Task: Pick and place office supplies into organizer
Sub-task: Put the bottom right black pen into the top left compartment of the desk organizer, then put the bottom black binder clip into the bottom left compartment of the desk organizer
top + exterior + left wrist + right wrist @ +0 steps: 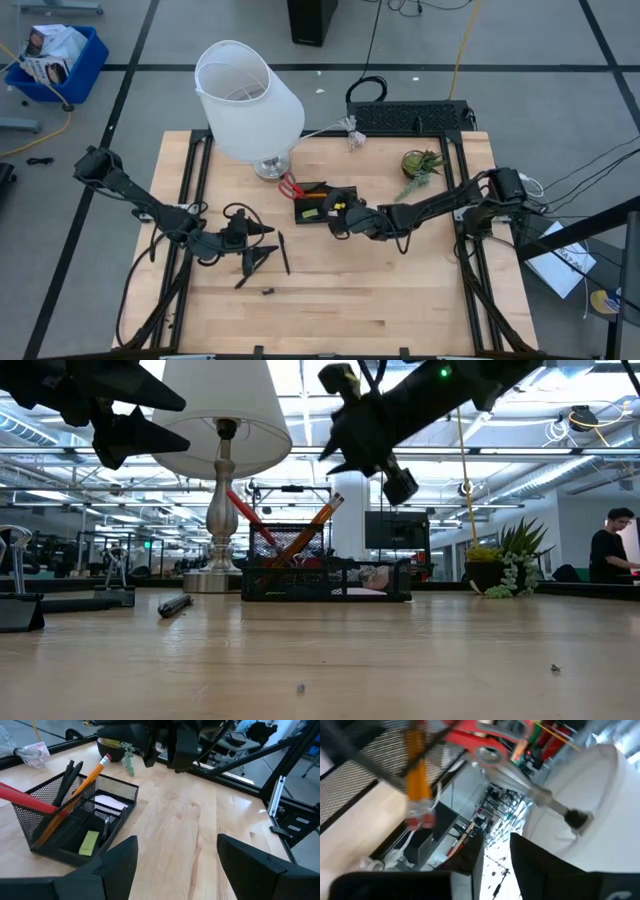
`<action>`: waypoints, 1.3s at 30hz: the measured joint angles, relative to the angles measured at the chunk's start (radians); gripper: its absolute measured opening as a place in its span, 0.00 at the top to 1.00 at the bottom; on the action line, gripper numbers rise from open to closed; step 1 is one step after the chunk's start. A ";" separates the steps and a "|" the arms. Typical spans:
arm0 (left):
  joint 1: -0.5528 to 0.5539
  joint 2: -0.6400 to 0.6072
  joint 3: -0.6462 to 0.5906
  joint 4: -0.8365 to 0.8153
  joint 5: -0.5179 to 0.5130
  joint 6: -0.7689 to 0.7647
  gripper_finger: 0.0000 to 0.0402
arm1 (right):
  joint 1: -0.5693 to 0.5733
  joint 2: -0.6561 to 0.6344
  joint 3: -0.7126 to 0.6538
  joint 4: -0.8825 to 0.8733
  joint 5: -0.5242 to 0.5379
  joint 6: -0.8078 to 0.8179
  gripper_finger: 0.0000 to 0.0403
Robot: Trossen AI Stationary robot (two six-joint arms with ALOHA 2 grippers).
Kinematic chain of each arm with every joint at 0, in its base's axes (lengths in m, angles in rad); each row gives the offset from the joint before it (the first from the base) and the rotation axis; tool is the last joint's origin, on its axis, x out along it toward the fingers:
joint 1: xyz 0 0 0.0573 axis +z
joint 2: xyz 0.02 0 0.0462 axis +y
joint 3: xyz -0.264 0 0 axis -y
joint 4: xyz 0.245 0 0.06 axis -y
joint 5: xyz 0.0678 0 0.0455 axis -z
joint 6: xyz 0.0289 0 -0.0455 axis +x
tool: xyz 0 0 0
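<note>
The black mesh organizer (318, 205) stands on the table in front of the lamp. It holds an orange pencil (82, 787), black pens (67, 780), red-handled scissors (25, 797), a yellow-green block (90, 842) and a pale pad (110, 802). My right gripper (336, 216) hovers just above the organizer's right end, only slightly open, with nothing between its fingers (545, 870); the pencil's eraser end (417, 817) shows close ahead of it. My left gripper (175, 857) waits open over the table, left of the organizer. A black pen (284, 253) lies flat on the table beside it.
A white-shaded lamp (247, 100) stands just behind the organizer, its metal stem (222, 510) close to the scissors. A small potted plant (420, 165) sits at the back right. A tiny black bit (268, 291) lies near the front. Bare wood stretches across the table's near half.
</note>
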 joint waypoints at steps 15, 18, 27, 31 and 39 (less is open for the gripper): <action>0.000 0.000 0.000 -0.001 0.001 -0.026 0.32 | 0.099 -0.015 0.000 0.496 0.266 0.276 0.66; 0.000 0.003 0.000 0.000 -0.001 -0.056 0.32 | 0.134 -0.016 0.000 0.572 0.263 0.381 0.66; 0.000 0.063 0.001 0.020 0.000 -0.096 0.32 | 0.242 -0.016 -0.082 0.475 0.118 1.040 0.66; 0.000 0.079 0.001 0.035 0.000 -0.092 0.32 | 0.313 -0.015 -0.176 0.472 -0.092 1.295 0.66; 0.000 0.079 0.001 0.031 0.004 -0.089 0.32 | 0.436 -0.142 -0.364 0.452 -0.209 1.577 0.66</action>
